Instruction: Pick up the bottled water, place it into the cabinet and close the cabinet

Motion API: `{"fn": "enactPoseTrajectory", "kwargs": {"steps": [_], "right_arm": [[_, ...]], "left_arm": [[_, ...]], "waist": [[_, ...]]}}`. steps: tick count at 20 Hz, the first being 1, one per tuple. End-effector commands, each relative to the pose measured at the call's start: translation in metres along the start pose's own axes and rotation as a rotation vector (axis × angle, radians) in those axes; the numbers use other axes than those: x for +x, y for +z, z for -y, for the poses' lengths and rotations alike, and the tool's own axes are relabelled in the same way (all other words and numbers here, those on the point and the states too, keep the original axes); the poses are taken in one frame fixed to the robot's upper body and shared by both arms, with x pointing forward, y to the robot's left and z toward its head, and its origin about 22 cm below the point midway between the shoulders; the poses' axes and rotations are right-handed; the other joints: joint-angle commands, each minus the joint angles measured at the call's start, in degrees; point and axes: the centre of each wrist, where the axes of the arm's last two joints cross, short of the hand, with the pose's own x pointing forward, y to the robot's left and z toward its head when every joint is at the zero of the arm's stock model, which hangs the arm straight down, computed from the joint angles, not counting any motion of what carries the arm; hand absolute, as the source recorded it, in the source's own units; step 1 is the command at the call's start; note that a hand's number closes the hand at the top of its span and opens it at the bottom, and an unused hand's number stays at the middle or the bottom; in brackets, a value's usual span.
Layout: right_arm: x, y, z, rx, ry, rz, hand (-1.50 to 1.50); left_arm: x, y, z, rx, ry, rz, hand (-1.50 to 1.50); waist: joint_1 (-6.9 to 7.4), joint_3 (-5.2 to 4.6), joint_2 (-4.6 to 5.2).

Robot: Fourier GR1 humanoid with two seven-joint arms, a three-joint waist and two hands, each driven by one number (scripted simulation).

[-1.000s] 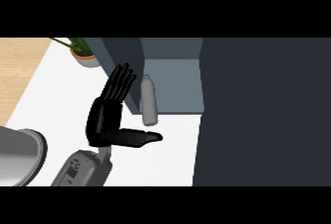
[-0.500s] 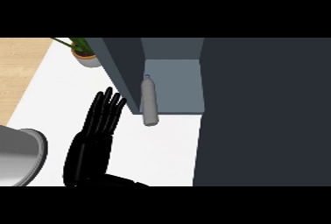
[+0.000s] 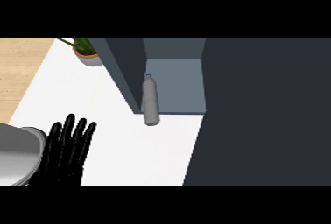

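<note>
While the slim grey plastic water bottle with its small blue cap (image 3: 150, 99) is lying on its side at the mouth of the dark blue-grey cabinet (image 3: 174, 83), nothing is holding it. Its capped end is pointing into the open compartment and its base is sticking out over the white counter (image 3: 129, 148), apparently lying against the cabinet's left wall, which is probably what is stopping it rolling. The robot's black left hand (image 3: 66, 146) is showing at the lower left, well apart from the bottle, fingers straight and spread, gripping nothing. The right hand is not showing. A large dark panel (image 3: 265, 113), likely the open door, is filling the right side. Since the base is jutting past the shelf edge, the bottle probably needs pushing deeper before the door can shut. A potted green plant (image 3: 84, 51) is standing at the far counter corner, and a rounded grey metal object (image 3: 16, 153) is sitting beside the hand.
</note>
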Motion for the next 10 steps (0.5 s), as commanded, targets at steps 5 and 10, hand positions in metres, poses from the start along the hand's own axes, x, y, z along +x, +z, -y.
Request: {"fn": "enactPoseTrajectory", "kwargs": {"steps": [5,10], "right_arm": [[0.025,0.0,-0.034,0.225,0.011,0.007,1.5],[0.031,-0.017,-0.048,0.248,0.067,0.022,1.5]], "left_arm": [[0.037,0.034,-0.042,0.062,-0.047,0.055,-1.5],[0.049,0.052,-0.051,0.064,-0.024,0.033,-1.5]], "waist": [[0.23,-0.14,-0.48],[0.57,-0.14,-0.33]]}}
